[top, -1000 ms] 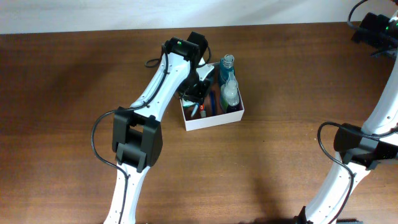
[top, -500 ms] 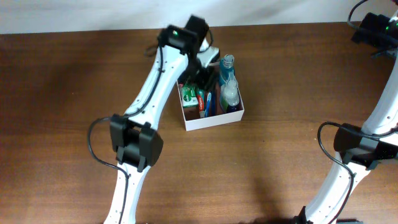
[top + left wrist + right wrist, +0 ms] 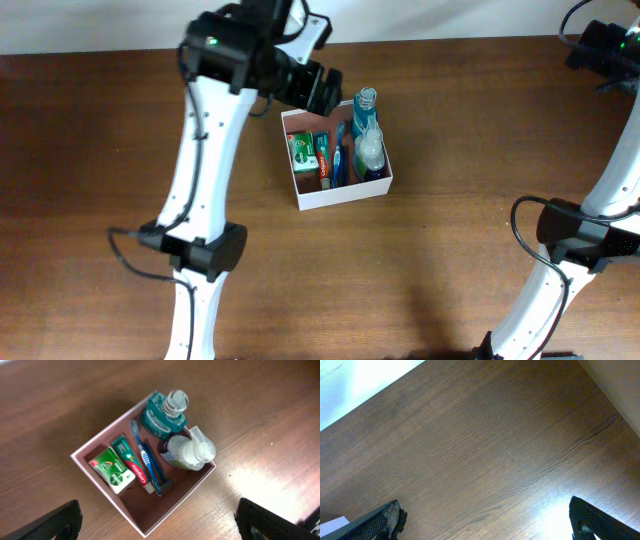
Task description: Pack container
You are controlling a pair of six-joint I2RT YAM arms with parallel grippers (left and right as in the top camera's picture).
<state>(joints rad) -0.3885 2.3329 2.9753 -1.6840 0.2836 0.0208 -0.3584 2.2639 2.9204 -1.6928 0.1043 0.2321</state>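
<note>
Dark brown wood grain covers the table (image 3: 450,150), which ends at a pale strip along the far edge in the overhead view. On it, near the centre and turned at a slight angle, sits the container (image 3: 345,195), a shallow square box with thin white walls and a pinkish-brown floor. Along its right side stand a teal mouthwash bottle (image 3: 162,415) with a clear cap and, just beside it toward the near wall, a clear pump bottle (image 3: 192,452) of pale greenish liquid; the two look to be touching. Lying flat next to them, side by side, are a blue toothbrush (image 3: 147,460), a red and green toothpaste tube (image 3: 132,462) and a small green box (image 3: 112,470), which lies nearest the left wall. Part of the floor at the near corner is bare. The left gripper (image 3: 157,515) hangs above the box's far left corner, looking down at a slant into it, its dark fingers (image 3: 57,522) spread wide at the two lower corners of the wrist view and holding nothing. The right gripper (image 3: 484,512) is up at the table's far right corner, well apart from the box, spread just as wide over bare wood and gripping nothing.
</note>
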